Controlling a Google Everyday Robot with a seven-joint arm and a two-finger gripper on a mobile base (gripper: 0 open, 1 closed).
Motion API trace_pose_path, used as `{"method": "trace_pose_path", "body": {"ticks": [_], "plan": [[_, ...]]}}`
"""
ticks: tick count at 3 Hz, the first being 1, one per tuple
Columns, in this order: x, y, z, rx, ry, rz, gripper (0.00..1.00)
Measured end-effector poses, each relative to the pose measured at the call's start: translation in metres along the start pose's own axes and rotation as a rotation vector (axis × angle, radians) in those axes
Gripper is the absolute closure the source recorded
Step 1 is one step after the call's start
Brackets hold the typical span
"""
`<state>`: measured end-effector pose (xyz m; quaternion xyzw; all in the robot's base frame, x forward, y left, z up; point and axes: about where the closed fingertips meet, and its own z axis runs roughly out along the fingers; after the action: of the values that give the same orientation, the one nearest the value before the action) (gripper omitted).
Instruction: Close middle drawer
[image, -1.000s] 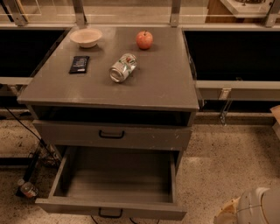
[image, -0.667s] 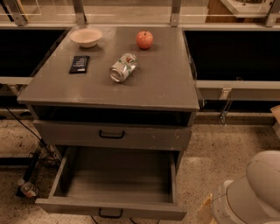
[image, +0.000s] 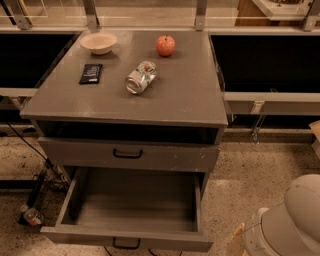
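The middle drawer (image: 131, 206) is a grey box pulled far out of the cabinet, low in the view. It is empty inside. Its low front panel (image: 125, 239) carries a small black bar handle (image: 126, 244), just above the bottom edge. Above it, a taller drawer front (image: 165, 156) with a black handle sits pushed in. My gripper is just in view at the lower right. A white rounded part of my arm (image: 300, 217) shows at the lower right, to the right of the open drawer and apart from it.
On the cabinet top (image: 190, 95) lie a white bowl (image: 98, 42), a red apple (image: 165, 45), a tipped can (image: 140, 77) and a black packet (image: 91, 73). A bottle (image: 31, 216) and cables lie on the speckled floor at the left.
The white arm part is still in view at the lower right, about as large as just before. The drawer and the things on top have not moved.
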<state>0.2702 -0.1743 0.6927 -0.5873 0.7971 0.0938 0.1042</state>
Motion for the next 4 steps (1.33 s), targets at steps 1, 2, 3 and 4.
{"method": "trace_pose_path", "body": {"ticks": [1, 2, 3, 4], "plan": [[0.011, 0.002, 0.019, 0.007, -0.028, 0.047, 1.00], [0.032, 0.003, 0.059, -0.006, -0.045, 0.127, 1.00], [0.050, 0.002, 0.098, -0.038, -0.028, 0.199, 1.00], [0.050, 0.002, 0.098, -0.038, -0.028, 0.199, 1.00]]}}
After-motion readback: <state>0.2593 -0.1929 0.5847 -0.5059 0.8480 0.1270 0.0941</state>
